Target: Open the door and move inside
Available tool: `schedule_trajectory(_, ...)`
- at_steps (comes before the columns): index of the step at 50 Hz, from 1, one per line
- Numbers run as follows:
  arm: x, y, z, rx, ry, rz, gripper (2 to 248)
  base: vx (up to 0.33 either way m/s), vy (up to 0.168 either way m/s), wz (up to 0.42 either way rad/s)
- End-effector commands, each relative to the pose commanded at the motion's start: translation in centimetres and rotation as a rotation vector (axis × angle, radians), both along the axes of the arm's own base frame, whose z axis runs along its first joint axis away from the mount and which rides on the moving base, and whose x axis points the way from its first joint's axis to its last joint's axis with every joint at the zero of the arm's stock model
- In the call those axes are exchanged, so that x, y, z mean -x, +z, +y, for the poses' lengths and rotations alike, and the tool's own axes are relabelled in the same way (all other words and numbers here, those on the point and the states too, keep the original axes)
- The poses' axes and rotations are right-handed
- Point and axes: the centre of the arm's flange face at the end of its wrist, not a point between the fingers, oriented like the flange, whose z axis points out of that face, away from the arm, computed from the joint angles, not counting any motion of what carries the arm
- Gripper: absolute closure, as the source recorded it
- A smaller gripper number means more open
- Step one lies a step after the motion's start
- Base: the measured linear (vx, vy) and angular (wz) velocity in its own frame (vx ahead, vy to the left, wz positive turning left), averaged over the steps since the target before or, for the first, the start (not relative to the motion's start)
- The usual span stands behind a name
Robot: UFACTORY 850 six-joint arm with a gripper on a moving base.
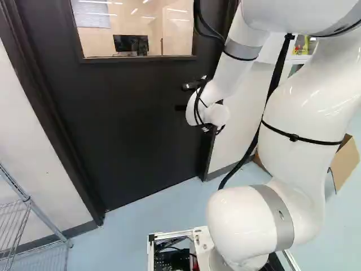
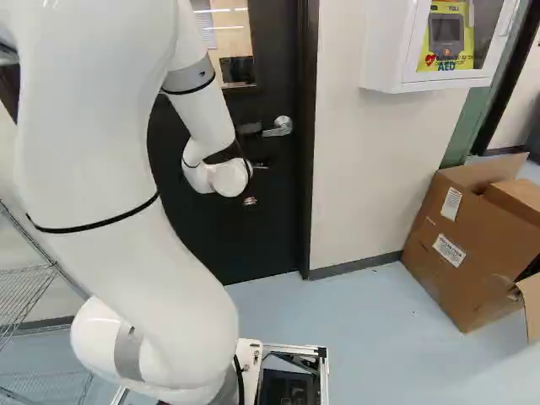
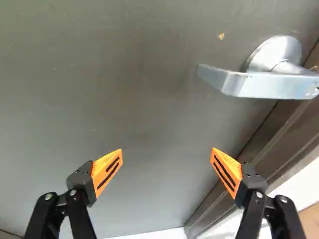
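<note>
The gripper (image 2: 261, 164) is mostly hidden behind the white wrist in the right base view, in front of the black door (image 1: 130, 124). In the wrist view the gripper (image 3: 167, 157) stands wide open, its orange pads (image 3: 107, 170) far apart and nothing between them. A silver lever handle (image 3: 269, 84) lies ahead of the gripper and off to the door-frame side, touched by neither finger. That handle (image 2: 279, 126) shows just above and beside the wrist in the right base view. The door looks closed in its frame.
A wire shelf (image 1: 22, 220) stands left of the door. To its right are a white wall (image 2: 354, 169), a white AED cabinet (image 2: 439, 80) mounted high, and an open cardboard box (image 2: 464, 245) on the floor. The door has a window (image 1: 135, 28).
</note>
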Motion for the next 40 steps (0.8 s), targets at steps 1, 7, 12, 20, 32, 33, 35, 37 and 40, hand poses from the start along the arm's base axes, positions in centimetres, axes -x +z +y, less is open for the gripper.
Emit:
schedule_trajectory(1, 0.1, 0.0, 0.0, 0.000, -0.001, 0.000, 3, 0.000, 0.000, 0.000)
schedule_trajectory(7, 0.9, 0.4, -0.2, 0.000, -0.005, -0.006, 3, 0.000, 0.000, 0.000)
schedule_trajectory(12, 1.8, 0.8, -0.3, 0.000, -0.008, -0.015, 3, 0.000, 0.000, 0.000)
schedule_trajectory(20, 3.0, 1.6, -0.4, 0.001, -0.011, -0.032, 3, 0.000, 0.000, 0.000)
schedule_trajectory(32, 3.8, 2.8, -0.5, 0.002, -0.015, -0.062, 3, 0.000, 0.000, 0.000)
schedule_trajectory(33, 3.8, 2.9, -0.5, 0.002, -0.015, -0.065, 3, 0.000, 0.000, 0.000)
schedule_trajectory(35, 3.9, 3.1, -0.5, 0.002, -0.016, -0.069, 3, 0.000, 0.000, 0.000)
schedule_trajectory(37, 3.9, 3.3, -0.5, 0.002, -0.016, -0.074, 3, 0.000, 0.000, 0.000)
schedule_trajectory(40, 3.9, 3.6, -0.5, 0.003, -0.016, -0.082, 3, 0.000, 0.000, 0.000)
